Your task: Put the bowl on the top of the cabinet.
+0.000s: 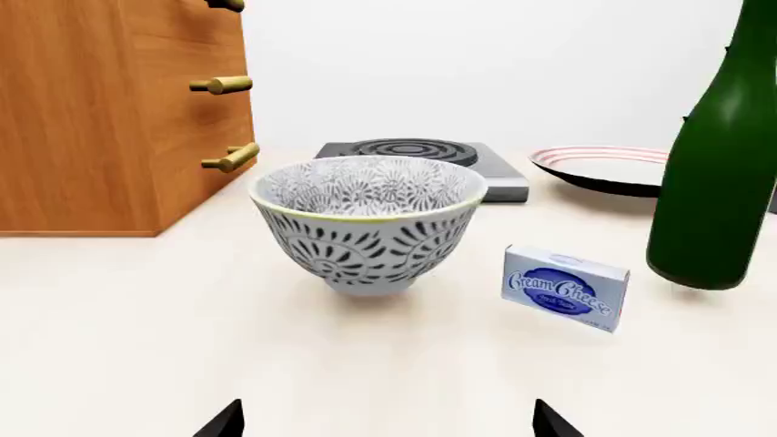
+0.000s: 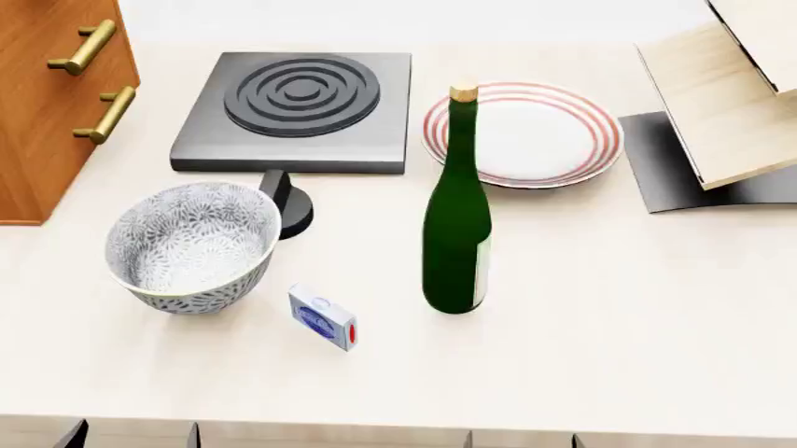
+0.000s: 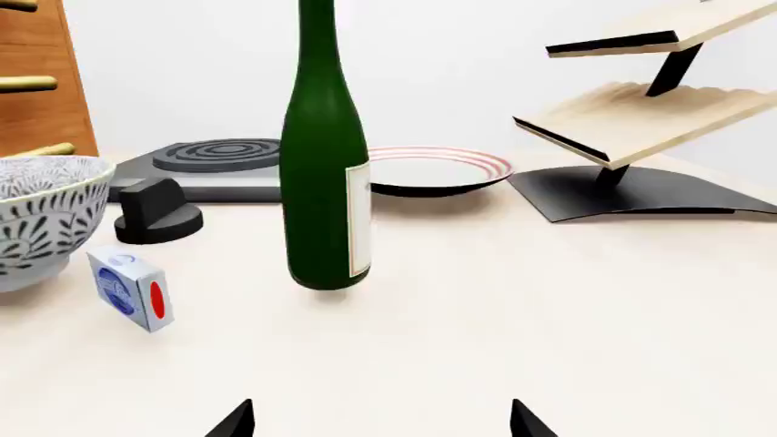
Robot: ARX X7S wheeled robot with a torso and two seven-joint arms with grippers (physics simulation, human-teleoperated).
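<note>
**On the counter: the bowl waits, both grippers apart and empty**

On the pale counter (image 2: 585, 308) the bowl (image 2: 190, 245) stands upright, just in front of the black hotplate (image 2: 297, 110) and near the foot of the cabinet (image 2: 44, 112), which rises at the robot's left with its brass handles toward the bowl. A small cream cheese box (image 2: 324, 317) lies just beside the bowl, and a green bottle (image 2: 457, 219) stands further to the right. Behind the bottle is a plate (image 2: 529, 131) with red rim rings.

The left gripper (image 1: 386, 421) shows only two dark fingertips at the edge of its wrist view, spread wide, with nothing between them; the bowl is directly ahead. The right gripper (image 3: 378, 421) is also spread wide and empty, facing the bottle.

I judge the bowl to be glazed ceramic: stiff, moderately heavy, smooth and therefore slippery, and it can break if it falls from the cabinet height. Its wall is too wide to enclose, so the rim is the better place: one finger inside, one outside, on the side nearest the left gripper. The narrow foot means it can tip when pushed, so the approach should come from above, not from the side. The cream cheese box is close and can be knocked.
</note>
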